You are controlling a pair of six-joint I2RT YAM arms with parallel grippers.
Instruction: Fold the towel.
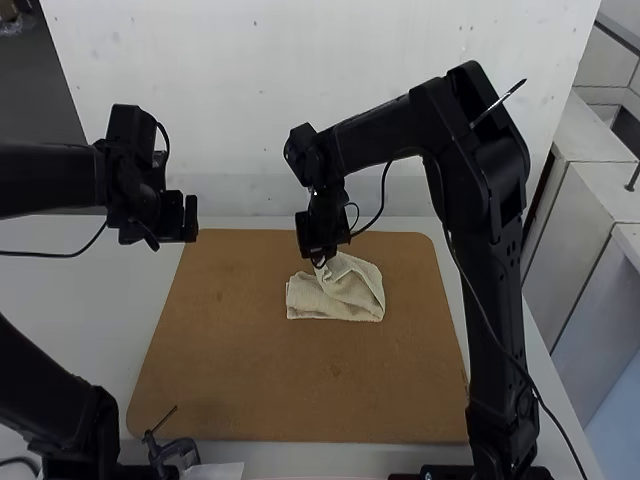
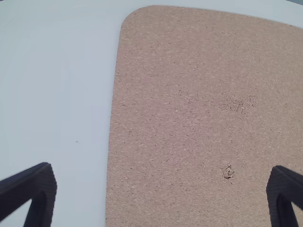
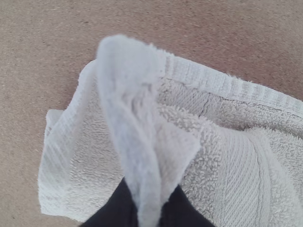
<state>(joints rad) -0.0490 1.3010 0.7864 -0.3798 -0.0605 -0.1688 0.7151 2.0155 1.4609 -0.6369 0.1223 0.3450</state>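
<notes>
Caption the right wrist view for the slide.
Right gripper pinching a raised fold of the towel, the rest lying rumpled on the brown board.

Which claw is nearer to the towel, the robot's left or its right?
Right. The right claw grips a pinched-up part of the towel; the left claw hangs open near the brown board's far left corner, apart from the towel.

One towel [image 1: 350, 292], one board [image 1: 260, 385], two grippers [image 1: 320, 260]

Counter [image 1: 100, 300], one, white. On it lies one board [image 1: 300, 385]: brown, flat, speckled, rounded corners, small dark blemishes. On the board lies one cream towel [image 1: 352, 290], bunched, partly folded.
</notes>
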